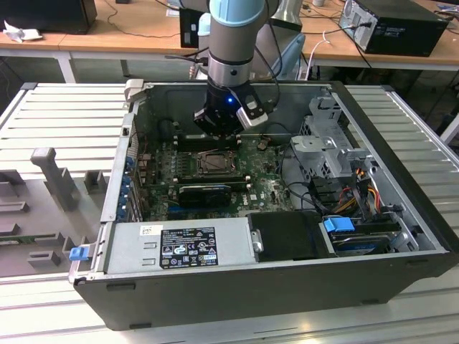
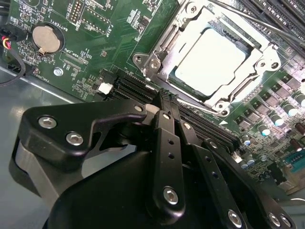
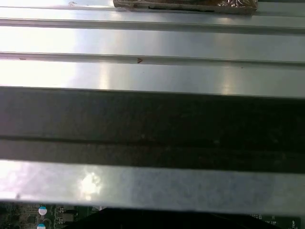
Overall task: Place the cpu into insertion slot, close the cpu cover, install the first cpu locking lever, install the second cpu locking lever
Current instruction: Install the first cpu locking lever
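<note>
A ribbed grey metal workbench (image 1: 57,115) carries an open computer case (image 1: 401,215), with wooden desks and cables behind it. I hang inside that case, my grey arm (image 1: 233,43) dropping straight down over the green motherboard (image 1: 265,190).

My gripper (image 2: 164,107) is black, its linkage bars studded with bright screw heads. In the second wrist view my fingers (image 2: 167,124) lie pressed together with no gap between them, and nothing sits between them; their tips hover just beside the near edge of the socket, over a long black card slot (image 2: 131,88). Whether they touch the board I cannot tell.

The cpu (image 2: 212,59) lies flat in the insertion slot (image 1: 215,163), a pale square with a dull, smooth metal top. The cpu cover (image 2: 176,36), a thin shiny frame with a wide window, is down around it, so the chip shows through the opening. A thin steel lever rod (image 2: 250,21) runs along the far side of the frame.

A round silver coin battery (image 2: 46,38) sits on the board, well apart from the socket. In the first wrist view, flat silver ribs (image 3: 152,43) and a dark case wall (image 3: 152,124) run in bands.
</note>
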You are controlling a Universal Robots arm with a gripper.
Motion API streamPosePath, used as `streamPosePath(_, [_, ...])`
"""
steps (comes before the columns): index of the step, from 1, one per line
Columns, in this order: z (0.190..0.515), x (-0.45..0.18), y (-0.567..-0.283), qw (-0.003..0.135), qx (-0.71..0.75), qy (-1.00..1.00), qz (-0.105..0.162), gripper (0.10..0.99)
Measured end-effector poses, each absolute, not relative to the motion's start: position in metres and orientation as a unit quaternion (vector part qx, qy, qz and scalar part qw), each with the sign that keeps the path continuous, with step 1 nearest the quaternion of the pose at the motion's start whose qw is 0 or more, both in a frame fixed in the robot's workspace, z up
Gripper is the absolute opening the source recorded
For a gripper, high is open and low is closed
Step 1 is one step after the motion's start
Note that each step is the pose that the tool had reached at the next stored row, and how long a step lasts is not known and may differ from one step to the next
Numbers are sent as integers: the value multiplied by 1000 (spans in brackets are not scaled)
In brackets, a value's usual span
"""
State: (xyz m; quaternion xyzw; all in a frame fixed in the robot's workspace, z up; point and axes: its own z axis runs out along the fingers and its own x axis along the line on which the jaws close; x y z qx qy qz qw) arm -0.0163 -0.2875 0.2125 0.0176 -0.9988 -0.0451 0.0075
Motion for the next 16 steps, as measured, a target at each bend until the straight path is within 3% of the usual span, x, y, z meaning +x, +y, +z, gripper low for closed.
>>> streamPosePath(16, [206,-14,-288,7,18,-999,-45,106])
